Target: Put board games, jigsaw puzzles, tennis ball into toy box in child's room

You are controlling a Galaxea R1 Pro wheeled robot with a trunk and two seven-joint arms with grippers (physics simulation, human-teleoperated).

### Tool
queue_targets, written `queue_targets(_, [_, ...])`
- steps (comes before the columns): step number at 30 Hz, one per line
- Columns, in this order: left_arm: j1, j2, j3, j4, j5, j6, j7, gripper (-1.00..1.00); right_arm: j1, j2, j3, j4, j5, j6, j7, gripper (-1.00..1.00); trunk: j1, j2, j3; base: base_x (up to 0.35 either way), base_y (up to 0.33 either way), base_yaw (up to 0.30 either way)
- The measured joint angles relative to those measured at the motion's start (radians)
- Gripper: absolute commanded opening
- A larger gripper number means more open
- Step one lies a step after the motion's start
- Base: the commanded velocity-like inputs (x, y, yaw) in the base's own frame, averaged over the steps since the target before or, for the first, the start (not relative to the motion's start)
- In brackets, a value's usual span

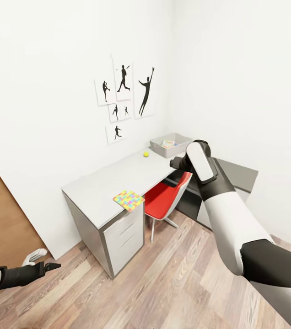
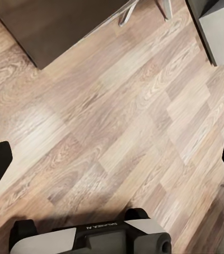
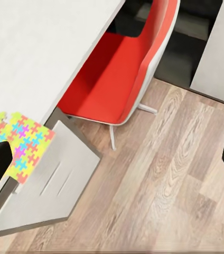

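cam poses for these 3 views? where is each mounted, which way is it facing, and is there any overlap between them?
Head: high on the robot, facing forward and down at the table in the room corner, with the toy box and tennis ball on it; both arms show.
Left wrist: by the left end effector, facing down at the wood floor; dark fingertips at both edges.
Right wrist: by the right end effector, looking down on the table edge.
Shared: head and right wrist both see the jigsaw puzzle and red chair.

A multicoloured jigsaw puzzle (image 1: 128, 200) lies flat at the tabletop's (image 1: 104, 187) front edge; the tennis ball (image 1: 146, 154) rests near the grey toy box (image 1: 160, 148).
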Motion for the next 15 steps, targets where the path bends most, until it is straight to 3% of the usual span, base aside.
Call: queue_targets(15, [0.000,-0.007,0.000,0.001,0.000,-0.001,0.002,1.00,0.057,-0.001,-0.001,0.098,-0.007,0.011,0.011,1.00,0.000,0.000,0.000,-0.016,0.009,0.000])
